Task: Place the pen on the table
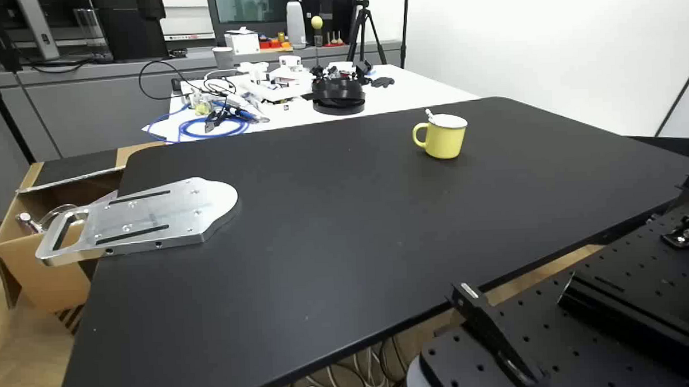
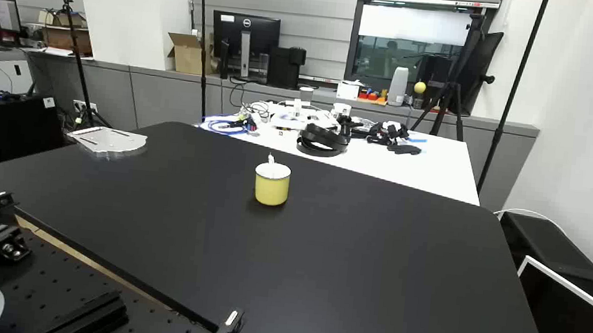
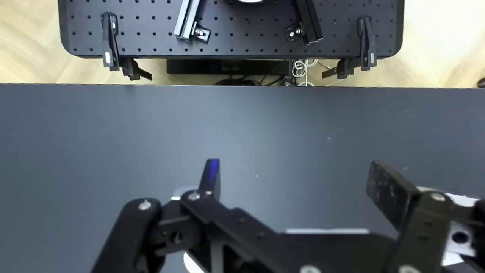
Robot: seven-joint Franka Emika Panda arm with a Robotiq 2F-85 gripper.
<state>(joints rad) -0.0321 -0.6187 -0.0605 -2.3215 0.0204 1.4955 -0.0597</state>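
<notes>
The whitish end of the pen (image 1: pixel 429 114) sticks up at the rim of the yellow mug (image 1: pixel 444 137) in both exterior views; the pen end (image 2: pixel 271 158) also shows behind the rim of the mug (image 2: pixel 271 187). The rest of the pen is hidden by the mug. The mug stands upright on the black table (image 1: pixel 323 246), which also shows in the wrist view (image 3: pixel 265 125). My gripper (image 3: pixel 294 170) is open and empty above the table, seen only in the wrist view. Its fingers are wide apart. The arm is out of both exterior views.
A silver metal plate (image 1: pixel 150 214) lies on the table's edge, its handle overhanging above a cardboard box (image 1: pixel 49 267). A white table (image 1: pixel 427 87) with cables and parts stands behind. The black perforated base (image 3: pixel 235 47) with brackets stands along the table's near edge.
</notes>
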